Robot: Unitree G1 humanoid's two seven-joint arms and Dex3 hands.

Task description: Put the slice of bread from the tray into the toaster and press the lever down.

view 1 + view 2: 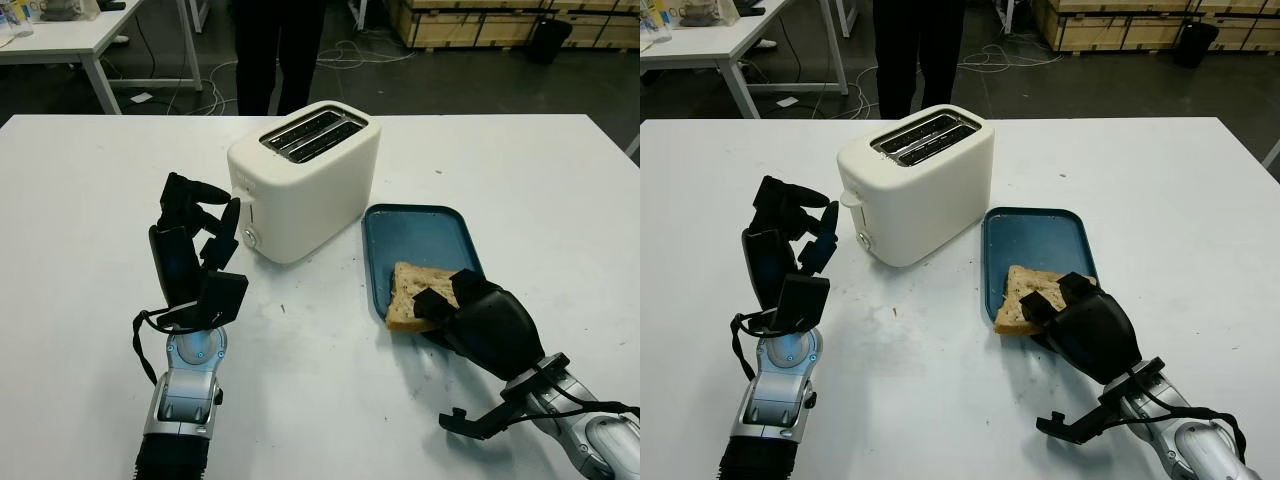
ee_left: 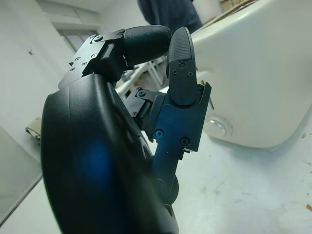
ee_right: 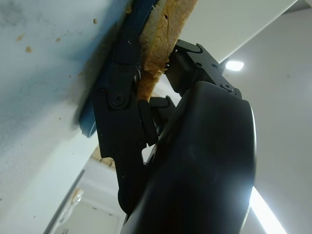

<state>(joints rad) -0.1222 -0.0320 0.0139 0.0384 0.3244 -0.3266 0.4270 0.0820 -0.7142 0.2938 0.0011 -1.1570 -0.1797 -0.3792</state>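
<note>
A white two-slot toaster (image 1: pixel 305 180) stands in the middle of the white table, with its lever (image 1: pixel 848 198) up on the end that faces my left hand. Just right of it lies a blue tray (image 1: pixel 420 230). The slice of bread (image 1: pixel 405 290) sits at the tray's near left corner, overhanging the rim. My right hand (image 1: pixel 440 295) is closing on the slice; in the right wrist view its fingers (image 3: pixel 122 97) close on the bread (image 3: pixel 158 53) from both sides. My left hand (image 1: pixel 210 215) stands upright beside the lever end, fingers curled, holding nothing.
A person's dark legs (image 1: pixel 275 50) stand behind the table's far edge. Another white table (image 1: pixel 70 35) is at the back left, and wooden crates (image 1: pixel 500 20) at the back right. Crumbs lie on the table near the tray.
</note>
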